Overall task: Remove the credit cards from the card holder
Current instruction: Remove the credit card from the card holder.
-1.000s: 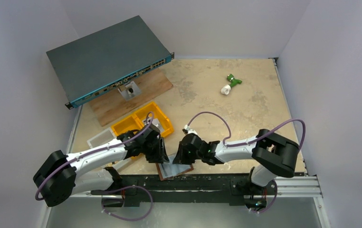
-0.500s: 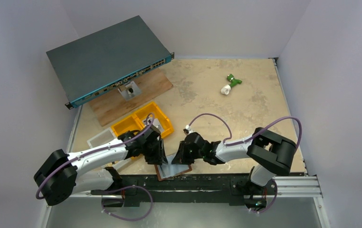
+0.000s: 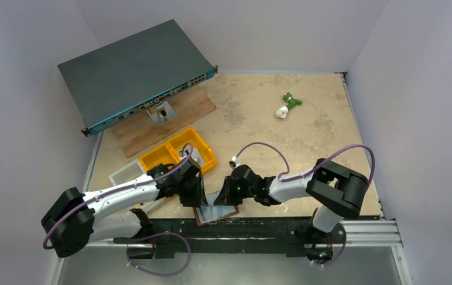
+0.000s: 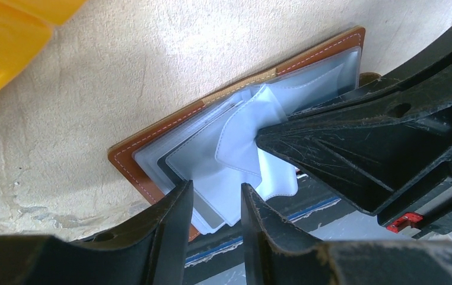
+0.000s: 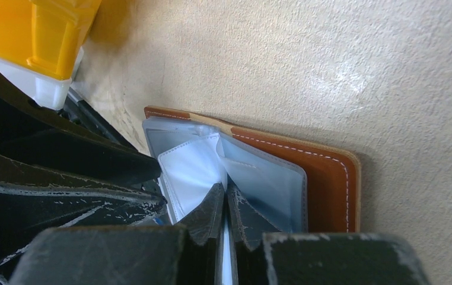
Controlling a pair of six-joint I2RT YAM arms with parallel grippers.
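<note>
A: Card holder (image 3: 217, 212), where?
B: Lying open, lining up, at the near edge of the worktop (image 3: 259, 119), between the two arms. One corner seems to hang over the black rail.
A: Credit cards (image 5: 188, 169)?
B: None out. Pale grey-blue sheets fan up from the fold, all inside the holder. In places I can't tell card from clear sleeve.
A: Right fingers (image 5: 215, 205)?
B: Closed tight on a thin pale edge in the middle of the fan. Looks like one card, maybe its sleeve.
A: Left fingers (image 4: 173, 214)?
B: Apart, gripping nothing. The tips are down at the holder's corner nearest the left arm, straddling the corner of the pale sheets. Reads as pinning the holder, but I can't confirm contact.
A: Step?
B: I'd say first extraction: pinch made, pull not yet done. Early in the task.
A: Next move?
B: Likely the left gripper moves in toward the sheets by the right fingers, while the right arm holds still. The holder mustn't lift or slip off the edge. If it's sleeve rather than card, it needs a regrasp.
A: Surroundings?
B: Yellow bin (image 3: 176, 151) just beyond the left arm, network switch (image 3: 131, 71) far left, green-and-white part (image 3: 289, 104) well apart at the far right.
</note>
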